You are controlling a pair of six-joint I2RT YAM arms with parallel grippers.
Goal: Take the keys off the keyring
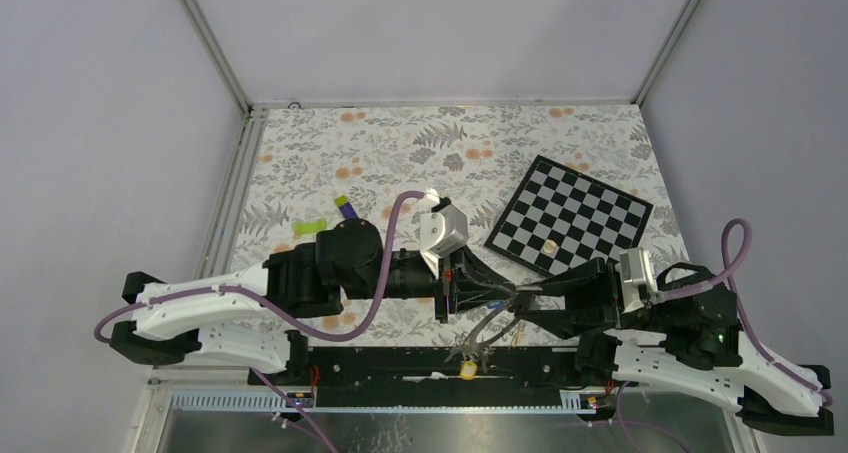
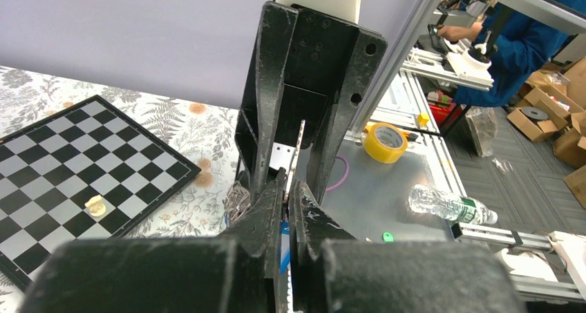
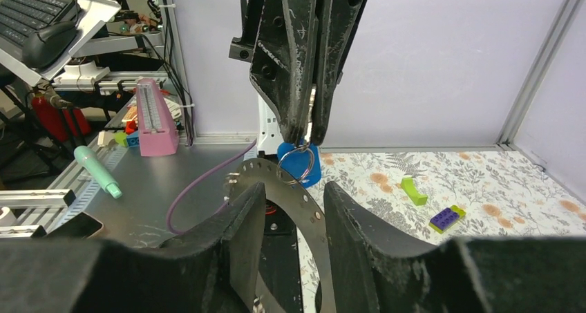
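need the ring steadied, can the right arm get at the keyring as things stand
Probably yes: the right gripper has open fingers either side of the keyring, nothing between, and the left gripper pinches a key above, clear of it.

Right gripper (image 3: 294,197) jaws apart astride keyring (image 3: 271,169), left gripper (image 3: 309,135) above pinching blue-tagged key (image 3: 311,175)

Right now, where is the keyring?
In the right wrist view the keyring runs between the right gripper's open fingers, just under the left gripper, which pinches a key; from above, that is by the table's near edge, right of centre.
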